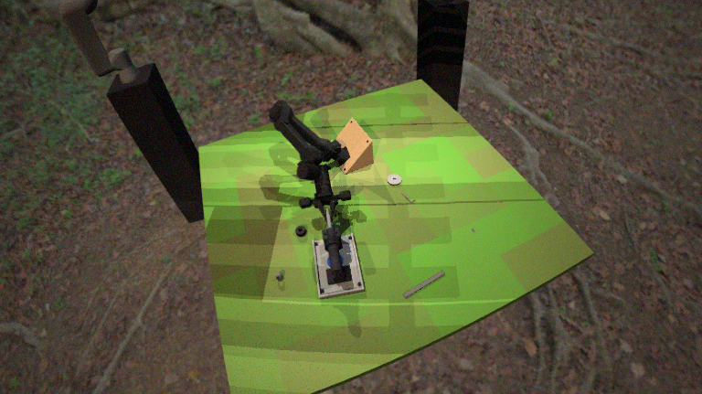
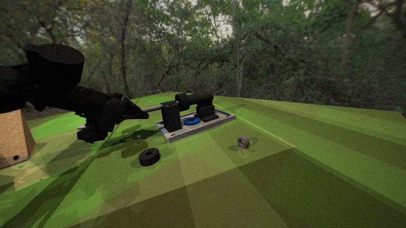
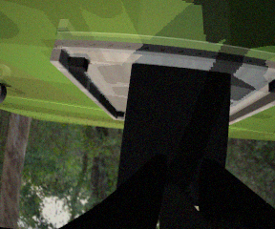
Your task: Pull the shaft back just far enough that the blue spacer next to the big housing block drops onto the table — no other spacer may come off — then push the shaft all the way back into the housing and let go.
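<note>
My gripper is shut on the pale shaft. The shaft runs through the black post toward the dark collar in front of the big black housing. The blue spacer lies flat on the pale base tray, below the shaft line between post and housing, off the shaft. Whether the collar is a spacer or part of the housing, and how deep the shaft sits inside, I cannot tell.
A black ring and a small grey ring lie beside the tray. A white disc, an orange wedge and a grey bar are on the table. Dark pillars stand beyond it.
</note>
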